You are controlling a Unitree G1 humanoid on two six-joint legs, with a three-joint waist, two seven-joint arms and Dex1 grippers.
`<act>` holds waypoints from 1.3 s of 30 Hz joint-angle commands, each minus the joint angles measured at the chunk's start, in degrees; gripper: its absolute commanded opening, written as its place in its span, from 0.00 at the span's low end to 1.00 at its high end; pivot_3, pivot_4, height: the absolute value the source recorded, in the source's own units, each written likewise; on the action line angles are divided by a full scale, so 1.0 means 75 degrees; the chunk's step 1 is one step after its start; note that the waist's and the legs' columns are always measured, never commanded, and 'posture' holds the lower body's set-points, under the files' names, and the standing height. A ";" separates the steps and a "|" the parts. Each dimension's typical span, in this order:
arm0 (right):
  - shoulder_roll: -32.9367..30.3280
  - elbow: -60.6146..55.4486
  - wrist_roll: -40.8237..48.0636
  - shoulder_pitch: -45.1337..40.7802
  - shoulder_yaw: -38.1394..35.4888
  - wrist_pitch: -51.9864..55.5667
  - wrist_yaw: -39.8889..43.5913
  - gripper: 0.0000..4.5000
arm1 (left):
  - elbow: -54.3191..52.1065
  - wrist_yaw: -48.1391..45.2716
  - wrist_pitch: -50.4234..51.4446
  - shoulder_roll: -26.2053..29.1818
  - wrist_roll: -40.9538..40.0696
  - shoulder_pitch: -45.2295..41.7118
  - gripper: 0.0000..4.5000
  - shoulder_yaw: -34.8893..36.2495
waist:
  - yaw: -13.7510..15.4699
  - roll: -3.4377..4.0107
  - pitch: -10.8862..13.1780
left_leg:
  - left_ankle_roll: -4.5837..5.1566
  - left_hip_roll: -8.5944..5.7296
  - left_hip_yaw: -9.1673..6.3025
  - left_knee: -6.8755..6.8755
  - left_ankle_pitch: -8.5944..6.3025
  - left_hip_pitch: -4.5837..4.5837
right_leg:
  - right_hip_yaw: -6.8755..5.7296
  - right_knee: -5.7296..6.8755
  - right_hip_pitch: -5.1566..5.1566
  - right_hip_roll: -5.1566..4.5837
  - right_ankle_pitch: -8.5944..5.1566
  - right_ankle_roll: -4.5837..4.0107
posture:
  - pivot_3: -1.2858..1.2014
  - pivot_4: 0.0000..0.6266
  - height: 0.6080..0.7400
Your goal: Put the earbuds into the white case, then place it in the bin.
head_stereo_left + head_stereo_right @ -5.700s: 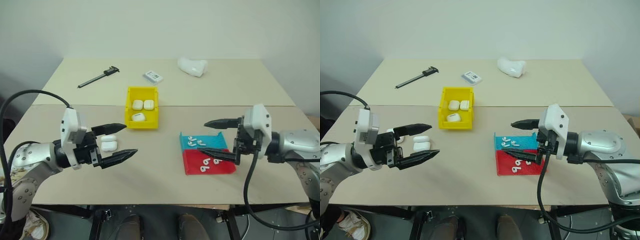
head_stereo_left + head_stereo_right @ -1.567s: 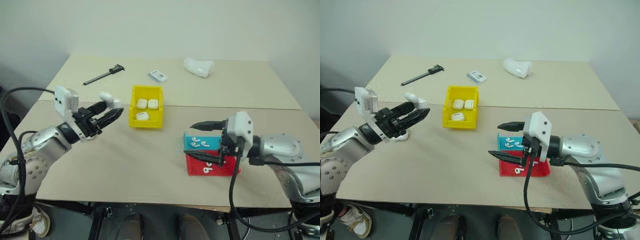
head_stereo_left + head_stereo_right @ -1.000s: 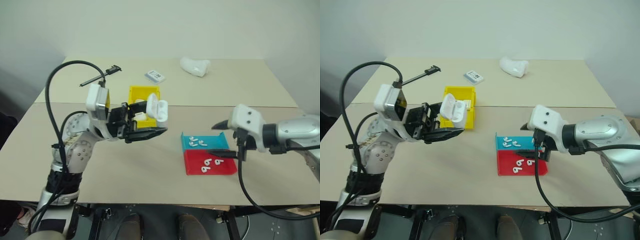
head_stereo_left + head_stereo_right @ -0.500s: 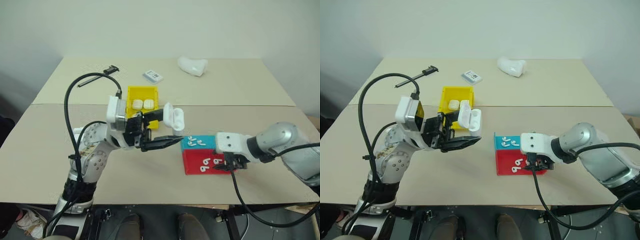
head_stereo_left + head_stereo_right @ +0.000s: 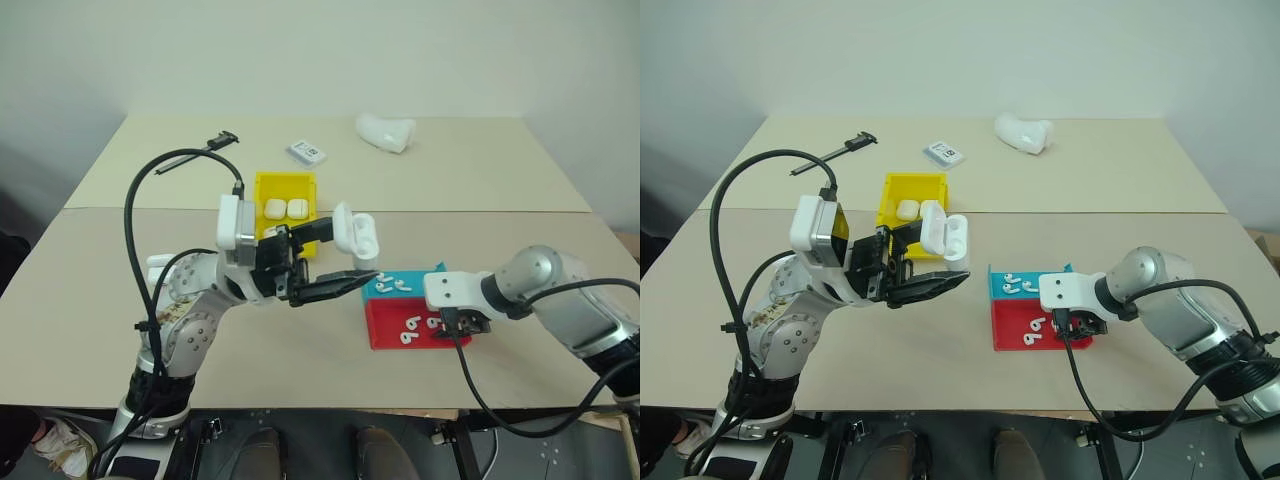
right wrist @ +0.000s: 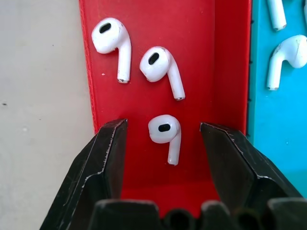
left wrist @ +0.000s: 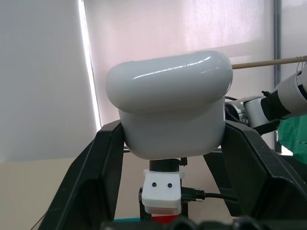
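My left gripper (image 5: 347, 254) is shut on the white case (image 5: 356, 233) and holds it in the air between the bin and the tray, lid flipped open; from the wrist the case (image 7: 170, 103) sits wedged between both fingers. The yellow bin (image 5: 285, 178) stands behind it with three more white cases inside. Earbuds (image 5: 409, 336) lie in the blue-and-red tray (image 5: 385, 318). My right gripper (image 6: 163, 124) points down into the red half, open, its jaws on either side of one earbud (image 6: 164, 130) without touching it. Two other earbuds (image 6: 115, 40) lie just beyond.
At the far side of the table lie black calipers (image 5: 222, 138), a small white box (image 5: 307, 152) and a white lumpy object (image 5: 385, 131). More earbuds (image 5: 392, 285) rest in the tray's blue half. A black cable loops above my left arm.
My right gripper has tipped downward and sunk into the red half of the tray, its jaws narrower than before. My left gripper carried the open case rightward, toward the tray.
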 commanded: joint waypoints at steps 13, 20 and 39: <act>0.0319 -0.0105 -0.0360 0.0117 -0.0341 0.0074 0.0188 0.14 | -0.0462 0.0145 0.0038 0.0056 -0.0176 0.0084 0.62 0.0088 | -0.0003 0.0000 -0.0001 | 0.0000 0.0001 0.0002 0.0000 0.0000 0.0023 | 0.0000 -0.0001 0.0023 0.0001 0.0000 0.0000 | 0.52 0.24 1.00; 0.0605 -0.1372 0.1809 0.0663 -0.3067 0.1494 -0.0206 0.14 | -0.0211 -0.0070 0.0181 0.0044 -0.0401 -0.0194 0.62 0.0074 | 0.0007 -0.0001 0.0000 | 0.0000 0.0001 -0.0001 0.0000 0.0000 0.0011 | 0.0002 0.0000 0.0012 0.0000 0.0000 0.0000 | 0.52 0.24 1.00; 0.3434 -0.3984 0.9300 0.0137 -0.6361 0.3523 -0.5438 0.14 | 0.0703 -0.0623 0.0745 -0.0034 -0.0293 -0.1206 0.62 -0.0110 | -0.0028 0.0004 -0.0002 | 0.0001 0.0002 -0.0012 -0.0003 -0.0001 0.0020 | -0.0005 -0.0003 0.0033 0.0003 0.0000 0.0001 | 0.52 0.24 1.00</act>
